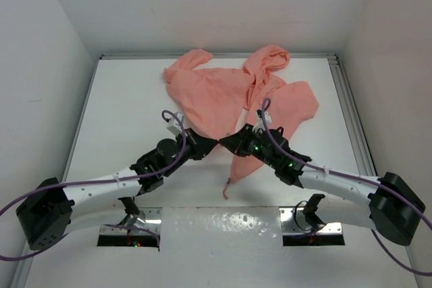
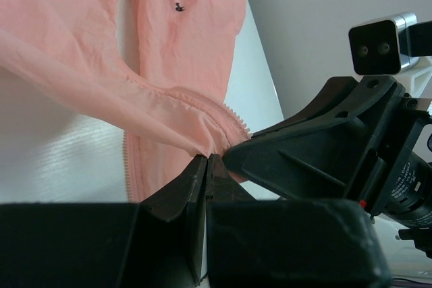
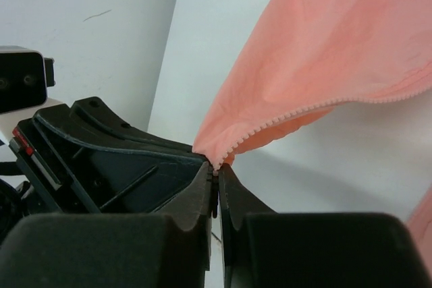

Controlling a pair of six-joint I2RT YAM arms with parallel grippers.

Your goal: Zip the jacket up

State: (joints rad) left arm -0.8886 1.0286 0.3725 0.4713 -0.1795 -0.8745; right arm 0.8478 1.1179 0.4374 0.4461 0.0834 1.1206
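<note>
The salmon-pink jacket (image 1: 229, 96) lies crumpled and open at the back middle of the white table, hood at the far right. My left gripper (image 1: 214, 144) and right gripper (image 1: 224, 143) meet tip to tip at the jacket's near hem. In the left wrist view my left gripper (image 2: 206, 158) is shut on a fold of the jacket (image 2: 169, 45) by its zipper teeth (image 2: 233, 114). In the right wrist view my right gripper (image 3: 217, 166) is shut on the jacket's (image 3: 337, 45) zipper edge (image 3: 270, 125). The zipper slider is visible at the near tip of the jacket's right panel.
A loose strip of the jacket (image 1: 233, 177) hangs toward the near edge. The table (image 1: 128, 119) has raised rails at the left, back and right (image 1: 351, 109). White walls enclose it. Purple cables run along both arms.
</note>
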